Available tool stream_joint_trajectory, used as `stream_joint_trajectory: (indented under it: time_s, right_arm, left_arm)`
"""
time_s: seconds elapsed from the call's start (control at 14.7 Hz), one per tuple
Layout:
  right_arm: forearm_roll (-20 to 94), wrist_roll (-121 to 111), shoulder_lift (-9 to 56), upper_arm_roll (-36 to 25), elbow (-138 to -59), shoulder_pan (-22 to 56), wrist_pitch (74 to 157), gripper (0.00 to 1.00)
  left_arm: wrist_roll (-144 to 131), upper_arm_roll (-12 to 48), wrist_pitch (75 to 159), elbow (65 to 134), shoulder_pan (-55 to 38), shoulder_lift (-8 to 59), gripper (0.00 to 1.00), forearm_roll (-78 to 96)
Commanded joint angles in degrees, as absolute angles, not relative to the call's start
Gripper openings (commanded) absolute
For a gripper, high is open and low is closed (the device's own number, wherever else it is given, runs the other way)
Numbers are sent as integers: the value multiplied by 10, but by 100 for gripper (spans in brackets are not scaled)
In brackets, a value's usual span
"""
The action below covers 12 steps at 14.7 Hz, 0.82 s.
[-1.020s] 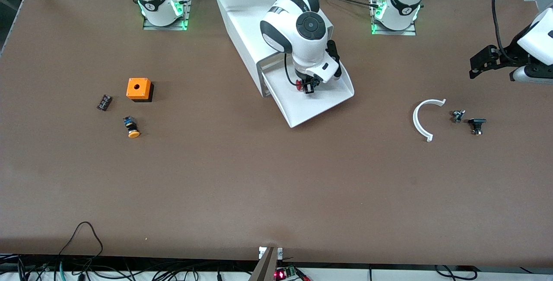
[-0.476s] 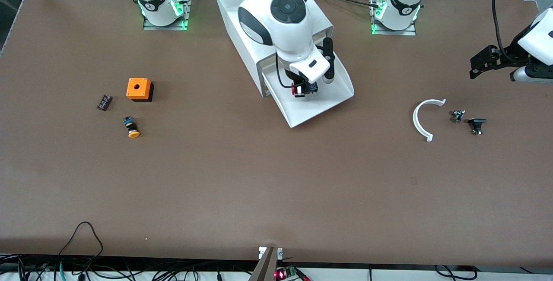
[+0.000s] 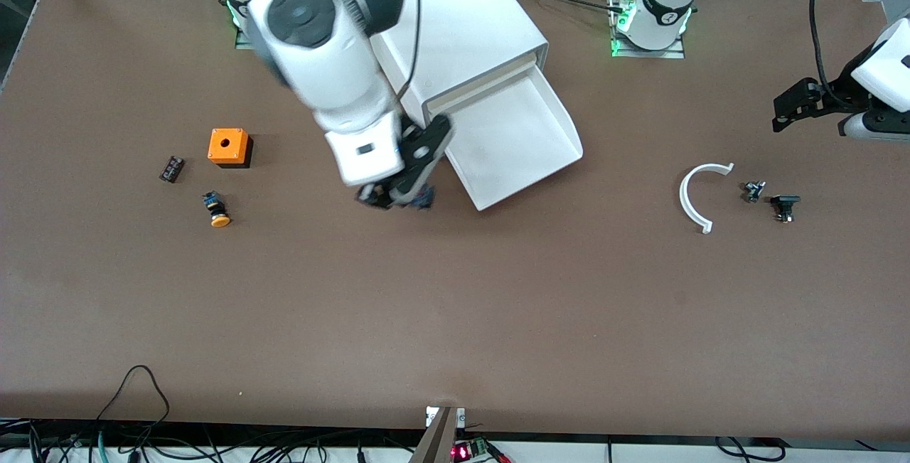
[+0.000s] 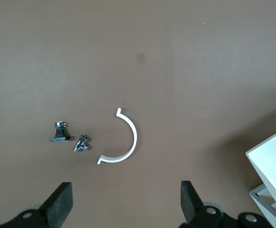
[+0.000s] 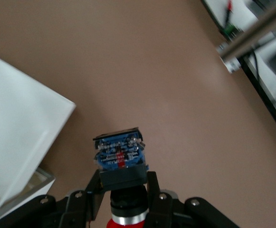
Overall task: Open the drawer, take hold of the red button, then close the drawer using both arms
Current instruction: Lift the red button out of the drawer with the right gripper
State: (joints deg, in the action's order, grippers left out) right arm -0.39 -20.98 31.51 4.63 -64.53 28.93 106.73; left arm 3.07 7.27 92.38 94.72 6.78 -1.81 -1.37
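Observation:
The drawer [image 3: 515,137] stands pulled out of the white cabinet [image 3: 462,15], and its tray shows nothing inside. My right gripper [image 3: 398,196] is over the bare table beside the drawer's front corner, toward the right arm's end. It is shut on the button [image 5: 120,154], whose blue-and-black body points away from the wrist and whose red cap sits between the fingers [image 5: 153,187]. A bit of the blue body shows in the front view [image 3: 424,198]. My left gripper [image 3: 789,104] waits open and empty above the table at the left arm's end; in the left wrist view [image 4: 126,204] nothing is between its fingers.
An orange box with a hole [image 3: 228,146], an orange-yellow capped button [image 3: 217,211] and a small dark part [image 3: 171,168] lie toward the right arm's end. A white curved piece [image 3: 695,196] and two small metal parts [image 3: 753,190] [image 3: 785,206] lie under the left gripper.
My right gripper lifted the button out of the drawer and swung it toward the right arm's end, off the tray to over the table. The left arm stayed put.

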Motion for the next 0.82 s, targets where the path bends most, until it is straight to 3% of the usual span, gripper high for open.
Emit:
stream_joint_trajectory:
  time_s: [0.0, 0.41, 0.75]
  right_arm:
    - [-2, -86, 269, 35, -737, 265, 1074, 29]
    - [-8, 100, 258, 29, -854, 186, 1078, 29]
    - [-15, 84, 207, 29, -1035, 110, 1138, 29]
  left_arm:
    - [30, 69, 945, 939, 64, -9, 100, -9]
    - [-72, 72, 985, 949, 41, 32, 100, -17]
    - [-214, 77, 1069, 986, -6, 89, 100, -17]
